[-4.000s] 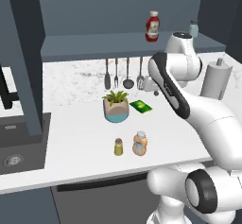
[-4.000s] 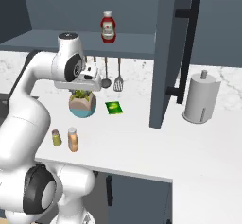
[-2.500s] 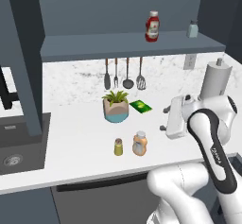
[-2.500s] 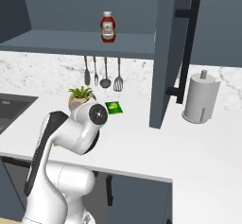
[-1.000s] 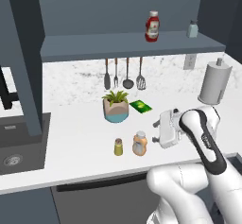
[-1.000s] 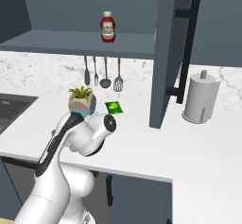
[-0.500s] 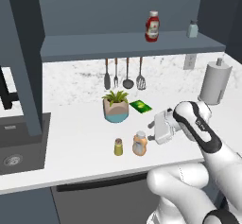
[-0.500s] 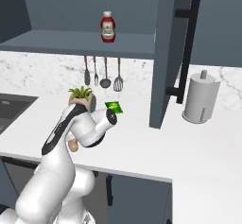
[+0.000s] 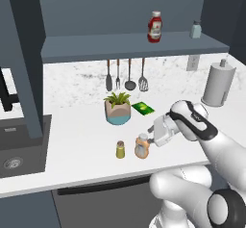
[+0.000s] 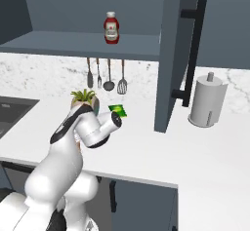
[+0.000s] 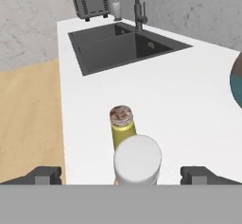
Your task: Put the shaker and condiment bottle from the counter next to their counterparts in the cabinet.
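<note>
The orange-tan condiment bottle (image 9: 141,146) stands on the white counter (image 9: 77,140), with the yellow-olive shaker (image 9: 120,149) just to its left. My gripper (image 9: 152,138) hangs low beside the bottle's right side, level with it. In the hand view the gripper (image 11: 123,176) is open, its fingertips (image 11: 45,175) wide apart. The bottle's cream cap (image 11: 137,159) sits centred between them and the shaker (image 11: 123,126) stands behind it. On the cabinet shelf (image 9: 129,46) stand the red ketchup bottle (image 9: 154,27) and the pale blue-grey shaker (image 9: 195,30). The ketchup bottle (image 10: 112,28) also faces the right base view.
A potted plant (image 9: 117,109) and a green packet (image 9: 143,108) sit behind the bottles. Utensils (image 9: 129,75) hang on the wall. A paper towel roll (image 9: 218,83) stands at the right, a sink (image 9: 19,145) at the left. The open cabinet door (image 10: 178,54) juts out.
The arm has come down from shelf height to the counter. Over the last second the hand has slid left, up to the orange bottle. Bottle and shaker have not moved.
</note>
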Motion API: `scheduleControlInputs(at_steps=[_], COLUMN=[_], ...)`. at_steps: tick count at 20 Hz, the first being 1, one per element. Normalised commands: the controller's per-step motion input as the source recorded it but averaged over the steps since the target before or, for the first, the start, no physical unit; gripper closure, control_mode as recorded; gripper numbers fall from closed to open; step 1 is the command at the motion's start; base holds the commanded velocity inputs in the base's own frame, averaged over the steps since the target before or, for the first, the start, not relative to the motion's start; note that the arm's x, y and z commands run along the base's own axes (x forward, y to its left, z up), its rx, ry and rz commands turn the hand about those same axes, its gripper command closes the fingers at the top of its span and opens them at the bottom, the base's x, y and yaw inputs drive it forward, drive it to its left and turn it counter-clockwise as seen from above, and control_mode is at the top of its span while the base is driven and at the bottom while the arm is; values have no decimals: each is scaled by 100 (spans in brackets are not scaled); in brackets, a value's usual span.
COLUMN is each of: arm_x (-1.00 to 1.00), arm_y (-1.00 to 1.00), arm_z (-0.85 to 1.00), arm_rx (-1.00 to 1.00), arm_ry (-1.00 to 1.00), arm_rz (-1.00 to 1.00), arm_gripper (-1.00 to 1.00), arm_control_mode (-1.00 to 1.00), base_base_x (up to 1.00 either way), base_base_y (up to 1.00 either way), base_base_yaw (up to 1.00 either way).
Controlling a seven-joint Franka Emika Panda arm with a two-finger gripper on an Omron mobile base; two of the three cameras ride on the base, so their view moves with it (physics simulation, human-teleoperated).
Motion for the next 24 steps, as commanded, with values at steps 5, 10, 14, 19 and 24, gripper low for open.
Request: scheduleControlInputs(at_steps=[5, 10, 14, 19, 24], arm_x=[15, 0, 0, 0, 0], arm_y=[1, 11, 22, 16, 0], arm_z=[-15, -12, -7, -7, -33], arm_rx=[0, 0, 0, 1, 1], arm_ry=[0, 0, 0, 0, -1], arm_rz=[0, 0, 0, 0, 0], arm_gripper=[-100, -100, -100, -100, -100], arm_control_mode=[-100, -100, -100, -100, -100], base_base_x=[0, 0, 0, 0, 0], base_base_y=[0, 0, 0, 0, 0], base_base_yaw=[0, 0, 0, 0, 0])
